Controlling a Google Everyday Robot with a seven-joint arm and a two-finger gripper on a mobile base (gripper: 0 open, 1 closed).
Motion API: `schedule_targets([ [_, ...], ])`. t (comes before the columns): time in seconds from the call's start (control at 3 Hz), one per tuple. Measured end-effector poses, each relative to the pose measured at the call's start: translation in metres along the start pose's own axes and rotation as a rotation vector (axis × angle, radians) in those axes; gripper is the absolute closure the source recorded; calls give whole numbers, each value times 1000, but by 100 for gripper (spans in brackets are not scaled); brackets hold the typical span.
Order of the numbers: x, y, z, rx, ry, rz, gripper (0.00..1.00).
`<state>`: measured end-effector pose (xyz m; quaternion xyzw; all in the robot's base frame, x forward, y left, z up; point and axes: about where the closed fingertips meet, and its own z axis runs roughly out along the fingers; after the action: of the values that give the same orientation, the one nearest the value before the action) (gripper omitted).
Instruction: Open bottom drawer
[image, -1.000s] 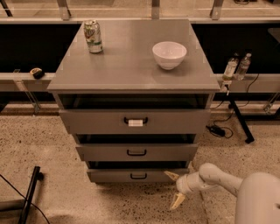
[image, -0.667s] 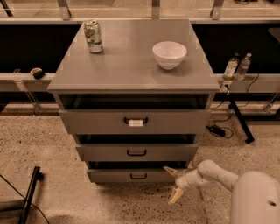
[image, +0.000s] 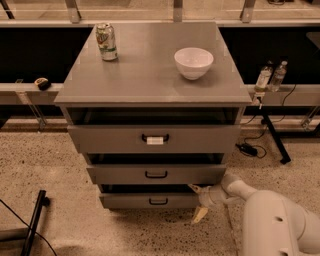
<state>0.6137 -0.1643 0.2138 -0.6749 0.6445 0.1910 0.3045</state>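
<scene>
The grey cabinet has three drawers. The bottom drawer is the lowest and shallowest front, with a small black loop handle. It stands out a little from the cabinet. My gripper is at the drawer's right end, to the right of the handle and apart from it. Its fingers are spread: one fingertip is at the drawer's top right corner, the other points down toward the floor. It holds nothing. My white arm reaches in from the lower right.
The middle drawer and the large labelled top drawer sit above. A can and a white bowl stand on the cabinet top. Two bottles and cables are at the right. A black stand leg lies at the lower left.
My gripper has moved forward, toward the cabinet, at the right end of the bottom drawer. The drawers have not visibly moved.
</scene>
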Motion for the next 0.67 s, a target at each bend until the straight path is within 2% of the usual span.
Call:
schedule_targets([
  [0.33, 20, -3, 4, 5, 20, 45, 17],
  [0.67, 35, 6, 4, 13, 20, 75, 30],
])
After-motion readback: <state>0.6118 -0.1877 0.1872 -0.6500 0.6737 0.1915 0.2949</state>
